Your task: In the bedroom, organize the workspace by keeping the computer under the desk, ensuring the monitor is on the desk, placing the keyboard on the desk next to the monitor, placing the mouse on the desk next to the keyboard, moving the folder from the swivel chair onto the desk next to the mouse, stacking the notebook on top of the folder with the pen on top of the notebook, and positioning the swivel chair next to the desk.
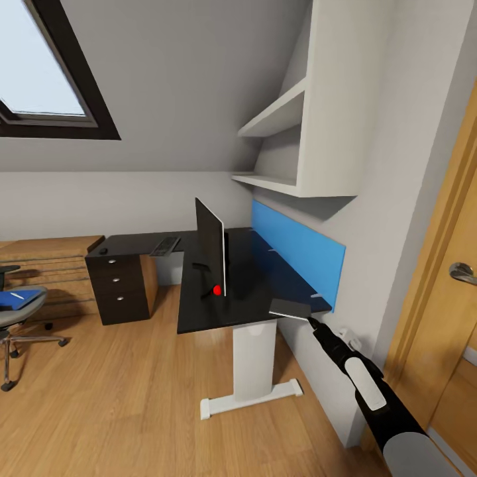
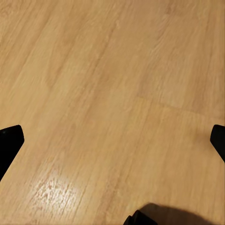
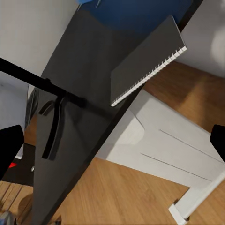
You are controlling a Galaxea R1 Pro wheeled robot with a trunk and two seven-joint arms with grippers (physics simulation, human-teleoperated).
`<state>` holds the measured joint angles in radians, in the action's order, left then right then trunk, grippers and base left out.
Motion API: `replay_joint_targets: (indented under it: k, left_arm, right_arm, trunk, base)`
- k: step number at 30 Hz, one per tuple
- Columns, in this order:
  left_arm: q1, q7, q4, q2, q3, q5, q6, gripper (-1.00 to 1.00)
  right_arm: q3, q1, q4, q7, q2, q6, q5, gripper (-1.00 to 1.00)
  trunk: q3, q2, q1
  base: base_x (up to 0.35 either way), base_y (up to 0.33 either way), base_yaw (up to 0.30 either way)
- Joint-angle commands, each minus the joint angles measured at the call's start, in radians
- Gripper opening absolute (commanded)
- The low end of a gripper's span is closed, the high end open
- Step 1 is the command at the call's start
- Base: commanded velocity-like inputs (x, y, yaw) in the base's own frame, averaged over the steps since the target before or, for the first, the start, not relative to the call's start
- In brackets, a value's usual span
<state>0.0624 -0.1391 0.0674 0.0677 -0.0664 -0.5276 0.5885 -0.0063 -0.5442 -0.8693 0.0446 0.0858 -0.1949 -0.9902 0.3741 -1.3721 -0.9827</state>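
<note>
At lower right of the head view, the right gripper (image 3: 112, 140), jaws wide and empty, hangs just short of the spiral-bound notebook (image 1: 290, 308) overhanging the matte desk (image 1: 248, 301) corner; beyond, the slim edge-on monitor (image 1: 211, 246), perhaps the keyboard (image 1: 165, 246); far left, the padded swivel chair (image 1: 18, 311) bears the folder (image 1: 18, 297). The left gripper (image 2: 112, 140) gapes over the plank floor (image 2: 112, 93).

notebook (image 1: 290, 308) on desk (image 1: 199, 311) front-right corner, overhanging | monitor (image 1: 211, 246) mid-desk | keyboard (image 1: 165, 246) and mouse (image 1: 103, 251) at far-left end | folder (image 1: 16, 298) on swivel chair (image 1: 20, 315), left of desk

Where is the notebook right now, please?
In the head view the notebook lies on the desk's near right corner, just beyond the right gripper, below the blue wall panel.
</note>
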Motion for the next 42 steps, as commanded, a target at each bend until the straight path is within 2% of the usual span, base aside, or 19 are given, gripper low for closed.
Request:
replay_joint_targets:
  k: [1, 33, 38, 40, 42]
  left_arm:
    - [0.000, -0.008, 0.001, 0.000, -0.007, 0.000, 0.002, 1.00]
    - [0.000, -0.011, 0.002, 0.001, -0.001, -0.005, -0.013, 1.00]
    - [0.000, -0.010, 0.009, 0.005, -0.003, -0.003, -0.071, 1.00]
    - [0.000, -0.009, 0.053, 0.019, -0.003, -0.002, -0.109, 1.00]
    - [0.000, -0.008, 0.132, 0.036, -0.004, -0.002, -0.147, 1.00]
  right_arm:
    - [-0.001, 0.000, -0.002, 0.005, 0.000, -0.005, -0.008, 1.00]
    - [-0.006, 0.000, 0.029, 0.004, 0.000, 0.009, -0.005, 1.00]
    - [-0.008, 0.000, 0.030, 0.003, 0.001, 0.019, -0.005, 1.00]
    - [-0.008, 0.000, 0.030, 0.002, 0.001, 0.021, -0.005, 1.00]
    - [-0.009, 0.000, 0.030, 0.003, 0.001, 0.022, -0.005, 1.00]
  trunk:
    - [0.001, -0.001, 0.000]
    - [0.098, -0.218, -0.119]
    - [0.114, -0.253, -0.138]
    - [0.120, -0.267, -0.146]
    - [0.127, -0.281, -0.153]
  base:
    - [0.000, 0.000, 0.000]
    - [0.000, 0.000, 0.000]
    - [0.000, 0.000, 0.000]
    - [0.000, 0.000, 0.000]
    - [0.000, 0.000, 0.000]
